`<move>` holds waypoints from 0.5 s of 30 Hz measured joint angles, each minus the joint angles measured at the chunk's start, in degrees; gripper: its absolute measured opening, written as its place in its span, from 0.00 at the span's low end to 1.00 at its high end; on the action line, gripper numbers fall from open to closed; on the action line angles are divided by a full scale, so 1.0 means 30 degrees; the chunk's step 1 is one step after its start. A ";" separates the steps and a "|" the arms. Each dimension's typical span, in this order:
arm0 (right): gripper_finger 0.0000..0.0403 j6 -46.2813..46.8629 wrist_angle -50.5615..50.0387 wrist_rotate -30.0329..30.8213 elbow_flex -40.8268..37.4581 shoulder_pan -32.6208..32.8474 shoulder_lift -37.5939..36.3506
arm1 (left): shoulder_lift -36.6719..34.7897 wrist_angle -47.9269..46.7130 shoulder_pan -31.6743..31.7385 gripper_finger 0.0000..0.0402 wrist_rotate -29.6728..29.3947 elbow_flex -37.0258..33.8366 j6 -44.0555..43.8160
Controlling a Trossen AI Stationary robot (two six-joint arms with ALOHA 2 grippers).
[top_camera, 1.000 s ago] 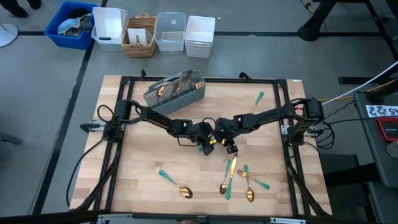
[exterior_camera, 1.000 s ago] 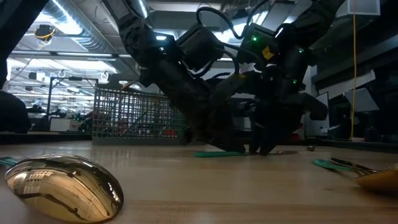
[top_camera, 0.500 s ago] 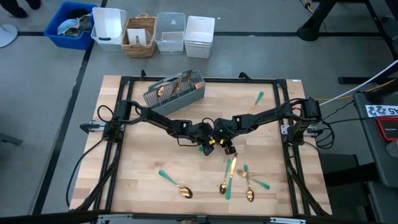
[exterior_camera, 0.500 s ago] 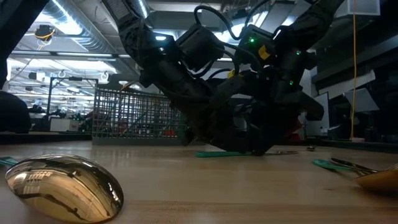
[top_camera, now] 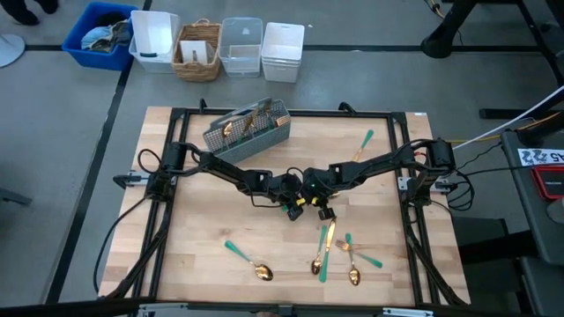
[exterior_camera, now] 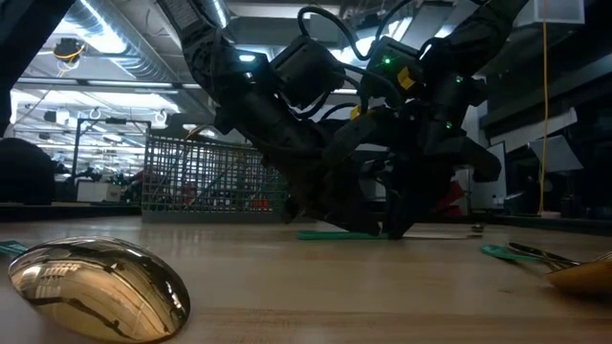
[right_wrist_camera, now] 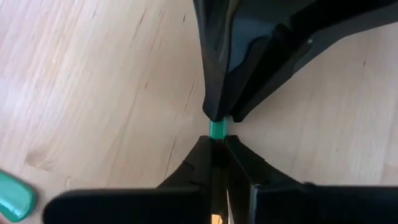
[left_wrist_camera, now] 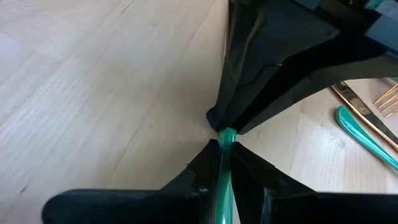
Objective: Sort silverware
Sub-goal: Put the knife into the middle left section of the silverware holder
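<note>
**Even light overhead, dark silhouettes down low**

From above I get flat, bright, even light on the table, with only soft, short shadows under the arms. My low camera is backlit: ceiling strip lights glow in the room behind, so both arms read as near-black shapes with little detail. The spoon bowl close to that lens is large, soft and out of focus, mirroring the room's lights. Both wrist cameras are well lit on the wood, though the dark fingers nearest the lens blur.
</note>
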 joint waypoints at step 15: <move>0.08 -0.0131 0.0077 0.0019 -0.0032 0.0000 0.0001 | -0.0209 -0.0330 0.0128 0.14 0.0590 -0.0117 0.2135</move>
